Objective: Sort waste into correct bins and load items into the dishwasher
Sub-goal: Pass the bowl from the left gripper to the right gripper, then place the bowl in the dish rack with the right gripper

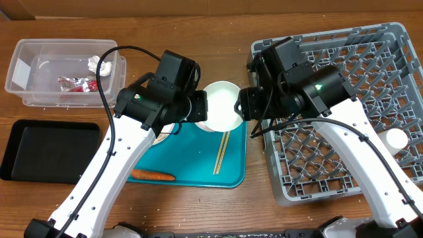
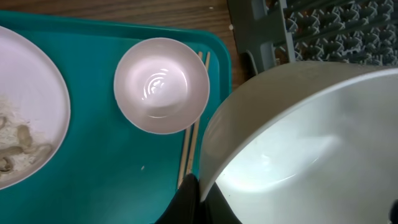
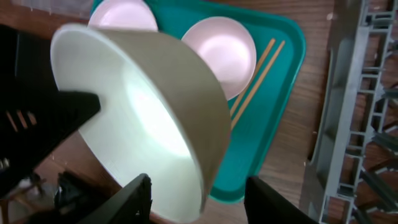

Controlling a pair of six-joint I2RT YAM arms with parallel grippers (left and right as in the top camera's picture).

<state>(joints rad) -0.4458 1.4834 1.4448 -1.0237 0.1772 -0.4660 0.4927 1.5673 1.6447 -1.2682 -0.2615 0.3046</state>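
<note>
My left gripper (image 2: pixel 200 186) is shut on the rim of a large white bowl (image 1: pixel 221 106), holding it tilted in the air above the teal tray's back right part. My right gripper (image 3: pixel 198 186) is open. Its fingers straddle the opposite rim of that bowl (image 3: pixel 143 106), one over the inside and one well outside the wall. A smaller white bowl (image 2: pixel 161 84) and the chopsticks (image 2: pixel 189 146) lie on the teal tray. A plate with beige food scraps (image 2: pixel 25 106) sits at the tray's left. The carrot (image 1: pixel 153 176) lies on the tray's front edge.
The clear tub (image 1: pixel 39 66) at the back left holds the red-silver wrapper (image 1: pixel 74 84) and the tissue (image 1: pixel 99 64). The black tray (image 1: pixel 46 151) lies in front of it. A small white cup (image 1: pixel 395 139) sits in the rack's right side. The teal tray (image 1: pixel 192 165) lies between both arms.
</note>
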